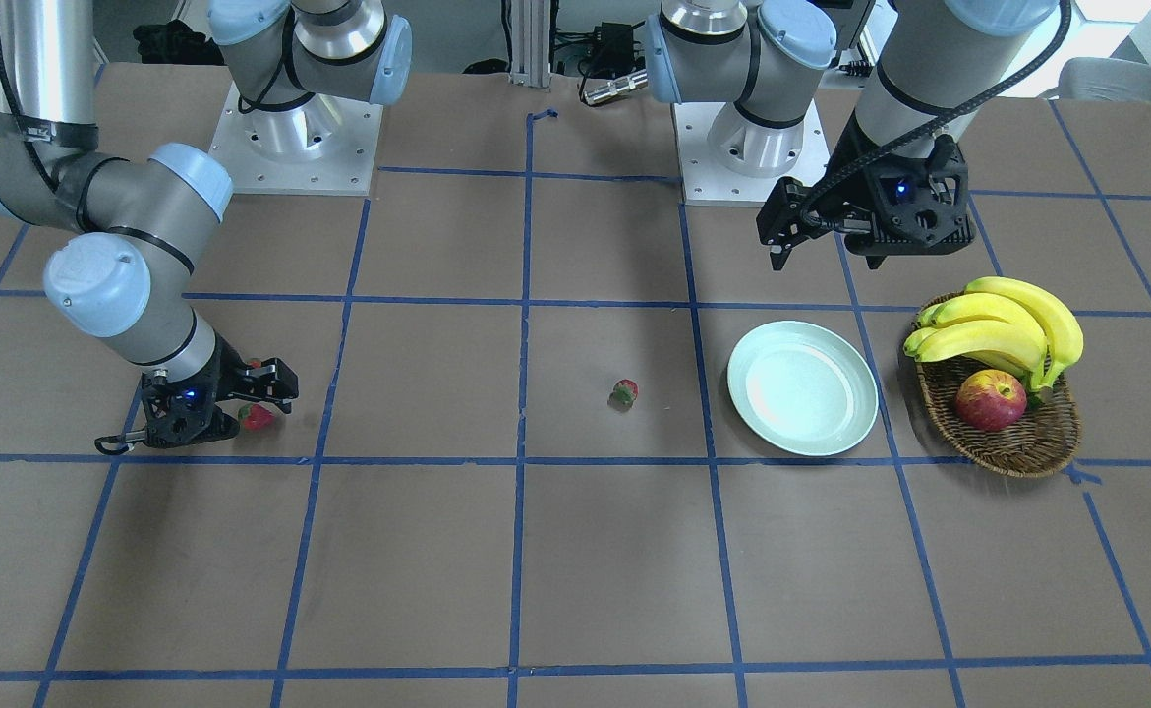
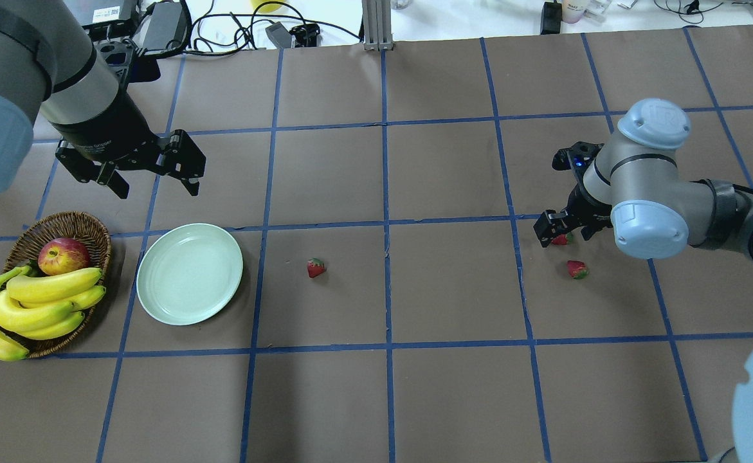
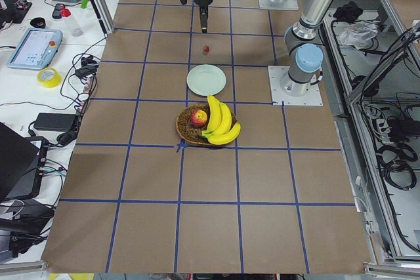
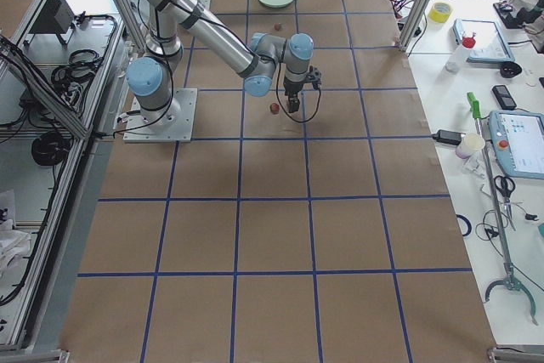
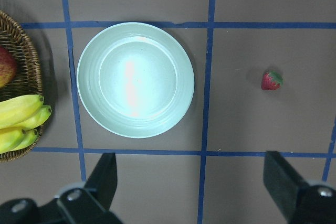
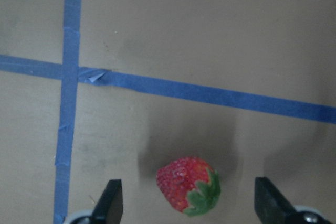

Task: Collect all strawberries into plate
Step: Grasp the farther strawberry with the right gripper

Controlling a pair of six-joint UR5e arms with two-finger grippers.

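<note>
1. the right claw (image 6: pixel 189 203) sits low over the desk (image 6: pixel 220 24), spread wide and holding nothing. one strawberry (image 6: pixel 185 183) lies between its two fingers, with its long axis slanting across the gap and the green cap turned toward one finger.
2. a second strawberry (image 2: pixel 577 269) lies just beside it. a third strawberry (image 2: pixel 316 267) rests mid-desk, nearer the plate (image 2: pixel 190 273), which holds no fruit.
3. the left claw (image 2: pixel 156 183) hovers beyond the plate, wide open and empty.
4. the berries look small, bumpy and rounded. the plate is glossy, shallow and pale green.
</note>
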